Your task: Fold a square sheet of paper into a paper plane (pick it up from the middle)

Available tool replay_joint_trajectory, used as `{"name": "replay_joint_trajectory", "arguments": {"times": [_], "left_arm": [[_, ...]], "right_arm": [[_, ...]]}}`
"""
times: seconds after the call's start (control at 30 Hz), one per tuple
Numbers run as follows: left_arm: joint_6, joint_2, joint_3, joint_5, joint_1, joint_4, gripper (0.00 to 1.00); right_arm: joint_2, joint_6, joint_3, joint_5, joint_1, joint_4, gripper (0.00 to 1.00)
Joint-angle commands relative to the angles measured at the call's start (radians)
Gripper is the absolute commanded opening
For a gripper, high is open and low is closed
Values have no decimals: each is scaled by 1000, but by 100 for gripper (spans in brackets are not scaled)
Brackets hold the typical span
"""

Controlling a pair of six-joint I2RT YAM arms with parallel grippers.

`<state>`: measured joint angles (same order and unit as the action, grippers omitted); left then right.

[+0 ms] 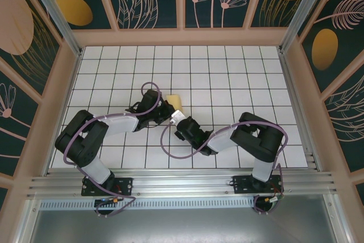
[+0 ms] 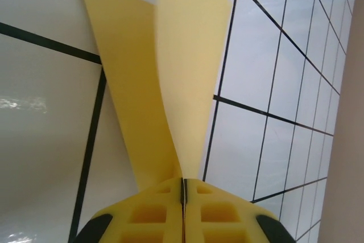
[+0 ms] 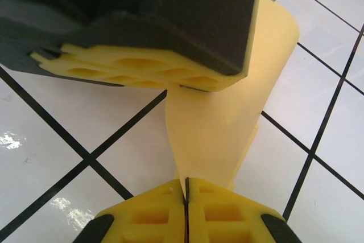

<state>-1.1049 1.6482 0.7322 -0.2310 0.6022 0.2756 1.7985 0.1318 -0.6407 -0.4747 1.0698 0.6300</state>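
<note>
The square sheet of paper [image 1: 176, 103] is pale yellow and folded into long narrow flaps, held just above the tiles mid-table. Whether it has the shape of the paper plane I cannot tell. My left gripper [image 1: 165, 108] is shut on one edge; in the left wrist view two flaps of the paper [image 2: 170, 72] fan up from its closed jaws [image 2: 183, 181]. My right gripper [image 1: 178, 116] is shut on a pointed tip of the paper [image 3: 216, 129], which narrows into its closed jaws [image 3: 186, 181]. The left gripper's fingers [image 3: 148, 66] clamp the paper's side edge right in front of the right gripper.
The floor is a white grid-tiled table [image 1: 227, 72] with wooden walls [image 1: 182, 37] at the back and sides. Both arms reach in toward the centre, their purple cables [image 1: 165, 143] looping over the near tiles. A metal rail [image 1: 182, 183] runs along the near edge.
</note>
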Motion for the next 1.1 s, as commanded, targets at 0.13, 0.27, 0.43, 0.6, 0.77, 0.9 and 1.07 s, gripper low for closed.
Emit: {"name": "replay_joint_trajectory", "arguments": {"times": [0.13,0.27,0.43,0.6,0.77,0.9,1.07], "left_arm": [[33,-60,21,73,7,-98,26],[60,-128,24,171,8,-171,46],[89,-247,18,313,7,-272,59],[100,-345,-15,377,6,-288,64],[107,-390,-67,359,6,-232,64],[108,-372,-93,285,7,-164,63],[99,-330,-112,210,5,-100,62]], "right_arm": [[0,-19,-7,23,8,2,0],[-19,-55,9,30,6,5,0],[-58,-138,33,147,-8,7,0],[-103,-265,65,313,-53,27,0],[-125,-388,107,496,-115,87,0],[-106,-503,138,622,-172,153,0],[-97,-605,167,689,-213,221,0]]}}
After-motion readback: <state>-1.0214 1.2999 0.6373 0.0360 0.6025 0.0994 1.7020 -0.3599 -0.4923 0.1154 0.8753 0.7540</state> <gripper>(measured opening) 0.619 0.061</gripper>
